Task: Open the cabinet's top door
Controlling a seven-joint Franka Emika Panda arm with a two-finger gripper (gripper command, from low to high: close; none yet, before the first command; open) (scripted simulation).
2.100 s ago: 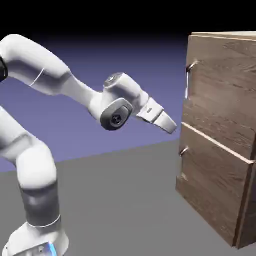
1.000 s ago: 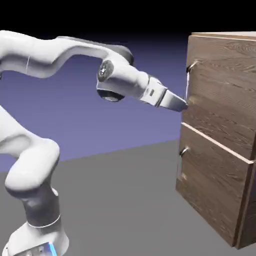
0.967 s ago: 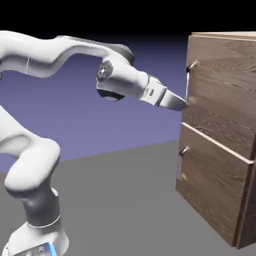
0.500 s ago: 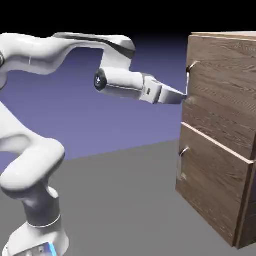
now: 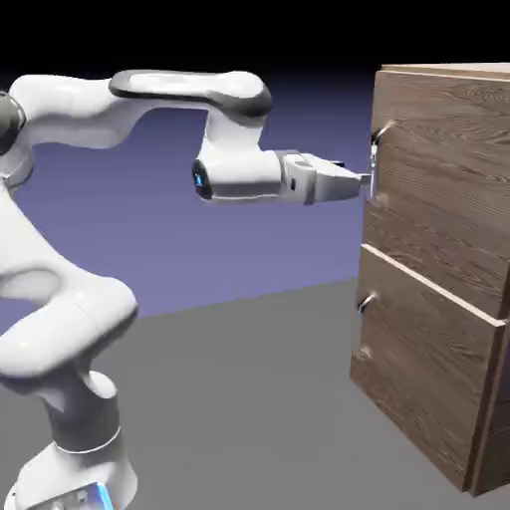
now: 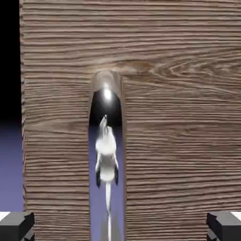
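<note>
The cabinet (image 5: 448, 73) of brown wood-grain stands at the exterior view's right. Its top door (image 5: 438, 169) is shut and carries a curved silver handle (image 5: 377, 151) near its left edge. My gripper (image 5: 363, 182) points level at the door, its tips at the handle's lower part; whether they touch it I cannot tell. In the hand view the door's wood (image 6: 179, 141) fills the picture, and the shiny handle (image 6: 107, 155) runs upright just left of the middle. The two grey fingertips (image 6: 16, 226) stand wide apart, one on each side of it, so the gripper (image 6: 120, 227) is open.
Below the top door sits the lower panel (image 5: 428, 369) with its own small silver handle (image 5: 367, 302), standing slightly out from the cabinet's front. The grey table (image 5: 249, 398) stretches between the robot's base and the cabinet.
The arm has lifted and levelled the hand, and carried it rightward and up to the top door's handle. The jaws stayed wide. The door has not moved.
</note>
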